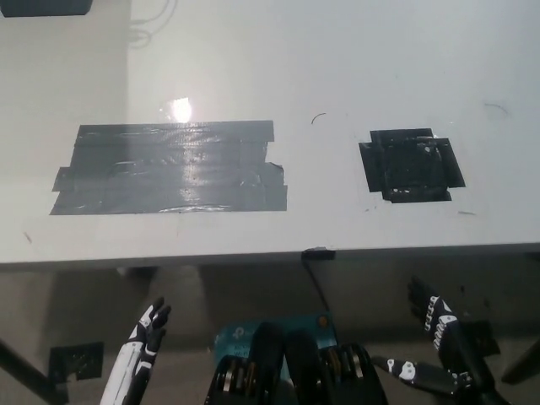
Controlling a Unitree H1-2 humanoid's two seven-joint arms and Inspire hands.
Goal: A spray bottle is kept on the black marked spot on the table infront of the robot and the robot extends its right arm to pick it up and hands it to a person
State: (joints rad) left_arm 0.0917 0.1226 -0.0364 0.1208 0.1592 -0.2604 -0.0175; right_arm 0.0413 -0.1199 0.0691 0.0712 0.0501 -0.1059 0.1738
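Observation:
No spray bottle shows anywhere in the head view. The black marked spot, a square of black tape, lies bare on the right part of the white table. My black right hand hangs below the table's front edge at the lower right, fingers spread apart and holding nothing. Low at the lower left, also under the table edge, rests my white left hand, fingers apart and empty.
A wide patch of grey tape covers the table's left middle, with a light glare above it. A small black clip with a cable sits on the front edge. A dark object peeks in at the top left corner.

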